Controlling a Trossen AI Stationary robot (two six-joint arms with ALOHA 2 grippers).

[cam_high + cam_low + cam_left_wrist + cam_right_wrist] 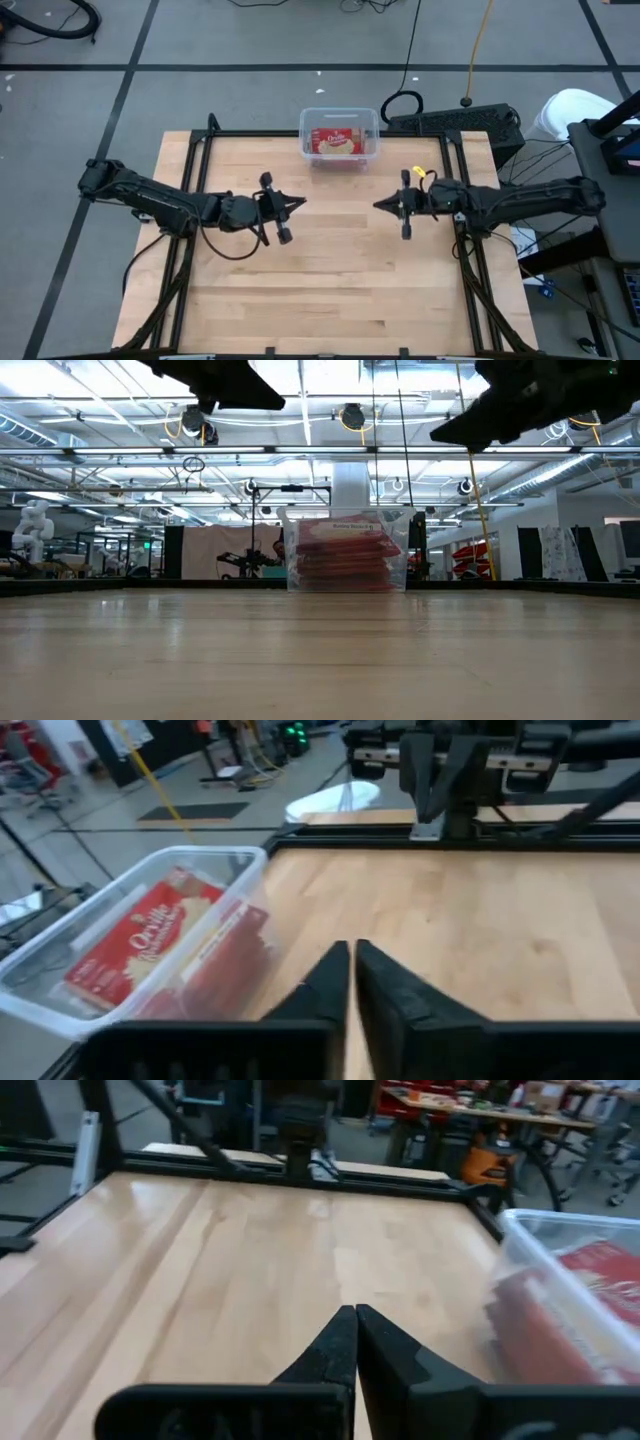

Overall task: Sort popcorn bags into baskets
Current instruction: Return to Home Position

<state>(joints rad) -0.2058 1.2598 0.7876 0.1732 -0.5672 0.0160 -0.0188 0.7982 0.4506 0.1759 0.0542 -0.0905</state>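
Popcorn bags [338, 141] lie stacked in tub [304, 130]. Left gripper [298, 203] and right gripper [378, 204] are equally near it, jaws together, empty.

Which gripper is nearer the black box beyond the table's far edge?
Right. The right gripper hangs over the table on the near side of the black box; the left gripper is farther across the table, past the clear tub.

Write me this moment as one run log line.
left gripper: shut, empty, raised over table | right gripper: shut, empty, raised over table | popcorn bags: stacked inside clear tub
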